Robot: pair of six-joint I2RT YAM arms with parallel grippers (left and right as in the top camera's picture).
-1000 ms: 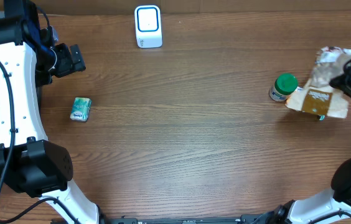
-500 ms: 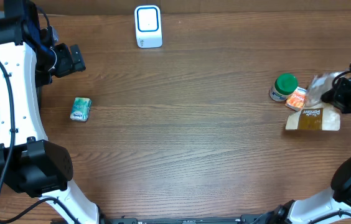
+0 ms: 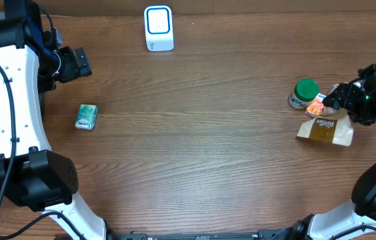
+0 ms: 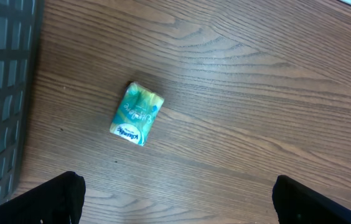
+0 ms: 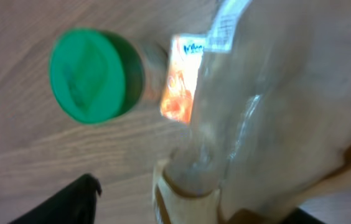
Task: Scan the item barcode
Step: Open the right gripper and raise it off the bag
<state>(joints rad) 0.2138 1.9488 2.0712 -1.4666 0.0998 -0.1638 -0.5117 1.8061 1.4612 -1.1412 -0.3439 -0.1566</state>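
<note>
Your right gripper (image 3: 339,100) has its jaws standing well apart. The clear upper part of the bag (image 3: 325,128) sits between them in the wrist view, where I cannot tell whether either finger touches it. Your left gripper (image 4: 178,200) is spread wide and holds nothing; it hangs over bare wood.

The bag lies on the table (image 3: 208,147) near the right edge, tilted, with its brown lower end toward the front. Touching its upper left corner is a small orange packet (image 3: 317,105), and just left of that is a jar with a green lid (image 3: 305,91). From this cluster to the white scanner (image 3: 159,28) at the back edge, and across the whole middle and front, the wood is open. A green tissue pack (image 4: 136,114) lies alone on the left side, near a grey mesh bin (image 4: 1,93) at the table's left edge.

The bag's brown part carries pale script, too small to read. A white sticker with fine dark print sits near its top, blurred. The tissue pack has blue lettering I cannot make out.

A second ago the bag was held higher and closer to the right edge, and it hid the orange packet. Now it rests nearer the front, and your right gripper is further left. The left arm, tissue pack and scanner are unchanged.
</note>
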